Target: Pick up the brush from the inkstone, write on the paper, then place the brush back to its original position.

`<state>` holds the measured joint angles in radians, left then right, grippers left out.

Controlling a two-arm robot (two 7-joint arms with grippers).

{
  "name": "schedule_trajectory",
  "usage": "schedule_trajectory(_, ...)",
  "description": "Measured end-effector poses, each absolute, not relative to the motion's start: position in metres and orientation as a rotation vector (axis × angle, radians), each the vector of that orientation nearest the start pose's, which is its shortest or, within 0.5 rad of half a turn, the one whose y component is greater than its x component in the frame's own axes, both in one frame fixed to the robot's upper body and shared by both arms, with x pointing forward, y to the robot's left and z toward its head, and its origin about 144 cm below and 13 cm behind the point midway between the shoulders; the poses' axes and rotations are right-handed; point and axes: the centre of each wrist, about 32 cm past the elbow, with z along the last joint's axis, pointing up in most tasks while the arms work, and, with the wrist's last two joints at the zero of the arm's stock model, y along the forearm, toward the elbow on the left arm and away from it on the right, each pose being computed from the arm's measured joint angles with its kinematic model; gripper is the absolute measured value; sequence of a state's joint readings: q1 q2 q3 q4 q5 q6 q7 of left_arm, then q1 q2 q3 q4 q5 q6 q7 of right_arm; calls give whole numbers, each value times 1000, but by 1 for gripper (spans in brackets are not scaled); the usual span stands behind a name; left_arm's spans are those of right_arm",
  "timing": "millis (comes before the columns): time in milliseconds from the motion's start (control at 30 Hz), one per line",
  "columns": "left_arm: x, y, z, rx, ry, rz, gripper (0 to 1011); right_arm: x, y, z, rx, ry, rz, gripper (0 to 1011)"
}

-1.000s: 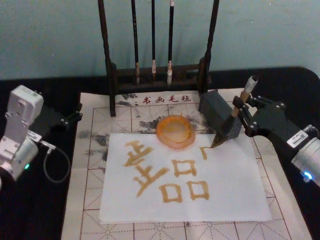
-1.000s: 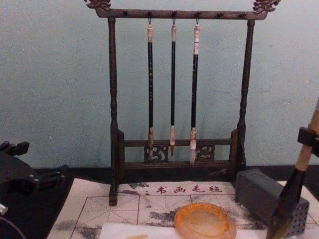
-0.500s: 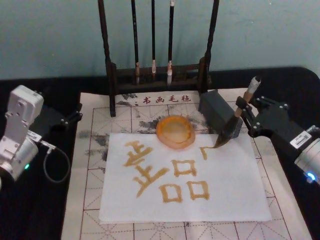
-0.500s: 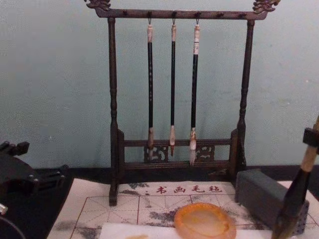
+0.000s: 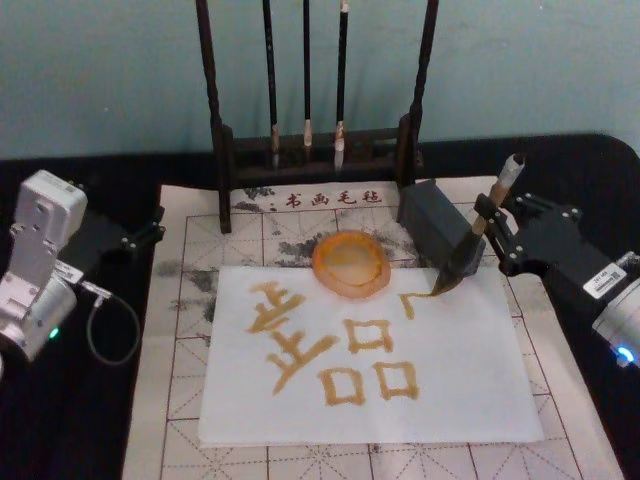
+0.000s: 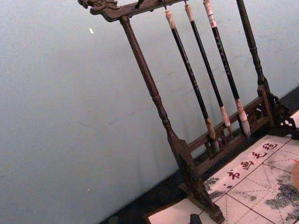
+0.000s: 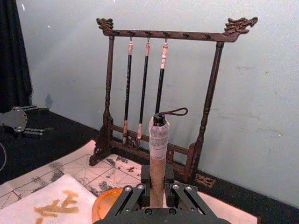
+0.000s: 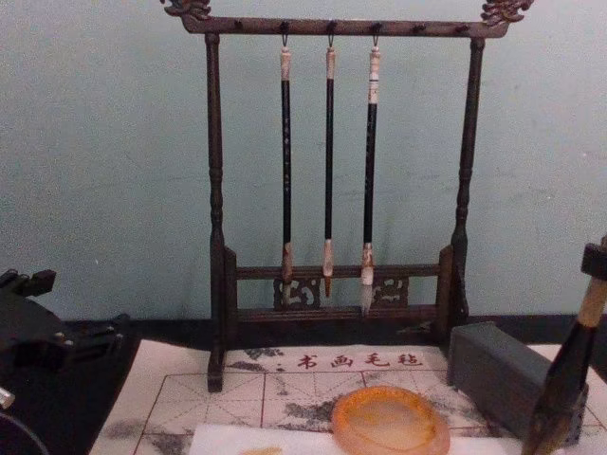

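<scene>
White paper (image 5: 370,370) with golden characters lies nearest, on the grid mat (image 5: 180,330). At its two-o'clock corner the brush (image 5: 462,262) tip meets the sheet. The right gripper (image 5: 490,225) pinches the tan handle. The inkstone (image 5: 350,263) overlaps the paper's twelve-o'clock edge. The left gripper (image 5: 145,236) is parked at nine o'clock, state indiscernible. The brush rack (image 5: 315,150) stands farthest.

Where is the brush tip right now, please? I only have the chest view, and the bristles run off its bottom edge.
Observer: Head view: the brush tip rests on the paper, ending a short golden stroke right of the inkstone.
Operator: What is written so far?
Observer: One large golden character at left, three boxes beside it.
Operator: And the grip?
Observer: The right gripper clamps the tan handle; the left gripper sits parked left of the mat.
</scene>
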<state>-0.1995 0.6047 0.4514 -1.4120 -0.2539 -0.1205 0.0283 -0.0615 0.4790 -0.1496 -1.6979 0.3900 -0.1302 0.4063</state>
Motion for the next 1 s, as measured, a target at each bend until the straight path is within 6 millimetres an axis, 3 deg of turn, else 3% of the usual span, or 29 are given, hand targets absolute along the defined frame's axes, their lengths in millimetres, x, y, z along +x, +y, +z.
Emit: schedule_trajectory(1000, 489, 310, 1140, 304, -285, 1248, 1001, 421, -308, 1176, -4, -159, -904, 198)
